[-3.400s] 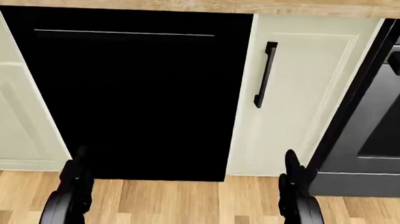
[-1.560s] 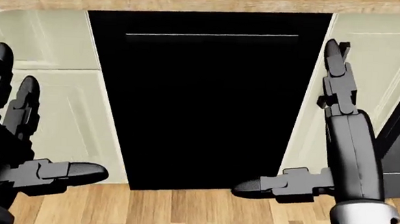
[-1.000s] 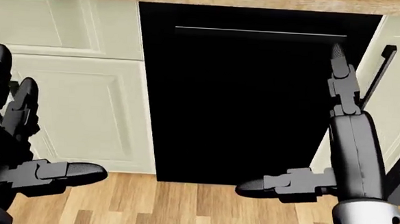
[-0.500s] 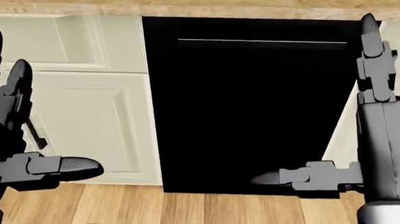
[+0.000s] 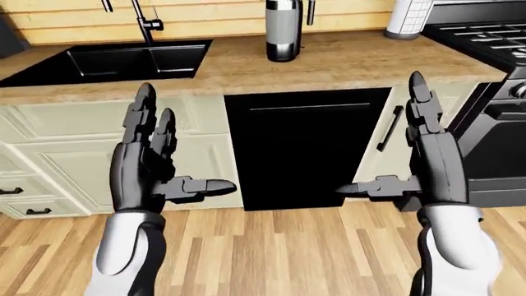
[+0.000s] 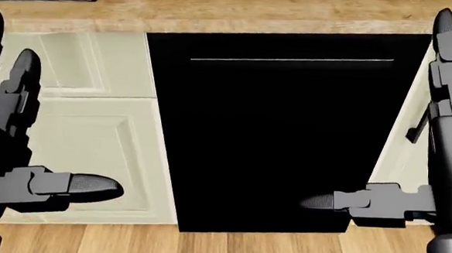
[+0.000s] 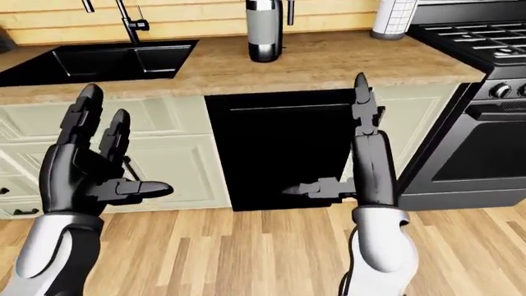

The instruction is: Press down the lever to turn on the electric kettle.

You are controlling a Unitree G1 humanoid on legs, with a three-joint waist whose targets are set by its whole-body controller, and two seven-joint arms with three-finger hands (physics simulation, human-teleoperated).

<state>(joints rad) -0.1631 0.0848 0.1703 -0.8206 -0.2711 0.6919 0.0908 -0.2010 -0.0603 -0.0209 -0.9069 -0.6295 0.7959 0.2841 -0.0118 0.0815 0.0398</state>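
Observation:
The electric kettle [image 5: 282, 31] is a silver cylinder with a dark base. It stands on the wooden counter [image 5: 345, 61] at the top of the left-eye view, with its handle on its right side. Its lever does not show clearly. My left hand [image 5: 177, 151] is open, fingers up and thumb out, low and to the left of the kettle. My right hand [image 5: 386, 142] is open the same way, low and to the right. Both are well short of the counter and hold nothing. The head view shows the hands, left [image 6: 47, 134] and right [image 6: 382, 111].
A black dishwasher front [image 5: 304, 148] sits under the kettle. A black sink [image 5: 123, 58] with a faucet [image 5: 148, 21] is at the left. A black stove [image 5: 485, 37] and oven [image 5: 493, 142] are at the right. A white canister [image 5: 407, 18] stands by the stove. Cream cabinets and wood floor lie below.
Both hands rose from low by the floor to upright and open. The camera moved: the dishwasher front slid right in the head view, then sank slightly as the view tilted up.

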